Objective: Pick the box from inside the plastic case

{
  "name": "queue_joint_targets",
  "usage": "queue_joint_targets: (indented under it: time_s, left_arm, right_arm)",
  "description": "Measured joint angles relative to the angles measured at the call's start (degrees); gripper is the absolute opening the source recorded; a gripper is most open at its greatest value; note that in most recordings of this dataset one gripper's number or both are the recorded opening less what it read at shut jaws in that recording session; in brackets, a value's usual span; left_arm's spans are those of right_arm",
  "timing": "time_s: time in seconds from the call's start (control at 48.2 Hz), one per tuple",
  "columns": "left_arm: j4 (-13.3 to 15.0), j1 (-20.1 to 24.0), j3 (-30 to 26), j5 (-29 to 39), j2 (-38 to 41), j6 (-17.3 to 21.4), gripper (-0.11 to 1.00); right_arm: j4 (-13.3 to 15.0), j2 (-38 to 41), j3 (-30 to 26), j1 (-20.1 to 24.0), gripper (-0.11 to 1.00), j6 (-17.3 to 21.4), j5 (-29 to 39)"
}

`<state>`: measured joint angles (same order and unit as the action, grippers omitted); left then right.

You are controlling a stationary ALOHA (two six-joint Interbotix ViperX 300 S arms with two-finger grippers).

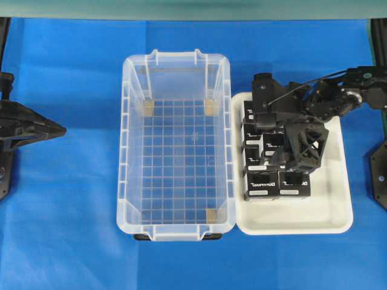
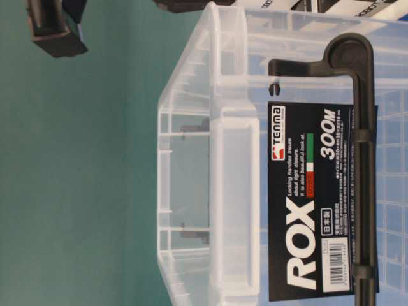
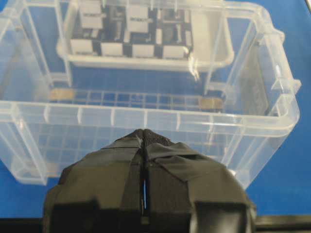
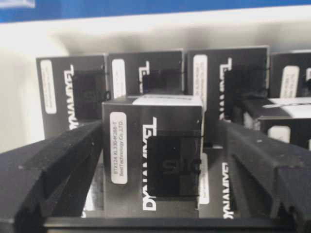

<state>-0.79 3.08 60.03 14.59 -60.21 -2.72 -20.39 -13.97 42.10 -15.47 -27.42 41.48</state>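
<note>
The clear plastic case point(image 1: 124, 151) lies in the middle of the blue table, and only its ribbed grid floor and tan corner pads show inside it. The box point(image 4: 153, 150), black with white lettering and a label strip, stands upright on other black boxes point(image 1: 261, 184) in the white tray point(image 1: 338, 223). My right gripper point(image 4: 162, 141) is open around it, with a gap on the box's right side. In the overhead view the right gripper point(image 1: 297, 164) hangs over the tray and partly hides that box. My left gripper point(image 1: 57, 128) is shut and empty, left of the case.
Several identical black boxes point(image 4: 73, 92) stand in rows in the tray, close around the right fingers. Through the case wall point(image 3: 146, 116) the left wrist view shows the tray point(image 3: 146, 62) beyond. The table-level view is filled by the case's labelled end point(image 2: 210, 159).
</note>
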Motion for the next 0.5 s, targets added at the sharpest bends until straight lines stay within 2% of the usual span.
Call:
queue_joint_targets:
  time_s: [0.208, 0.498]
  left_arm:
    - [-0.09, 0.00, 0.00, 0.00, -0.26, 0.00, -0.06]
    - [-0.09, -0.09, 0.00, 0.00, -0.26, 0.00, -0.06]
  right_arm:
    - [0.00, -2.64, -0.18, 0.00, 0.95, 0.18, 0.88]
    - [0.00, -13.01, -3.52, 0.00, 0.95, 0.70, 3.08]
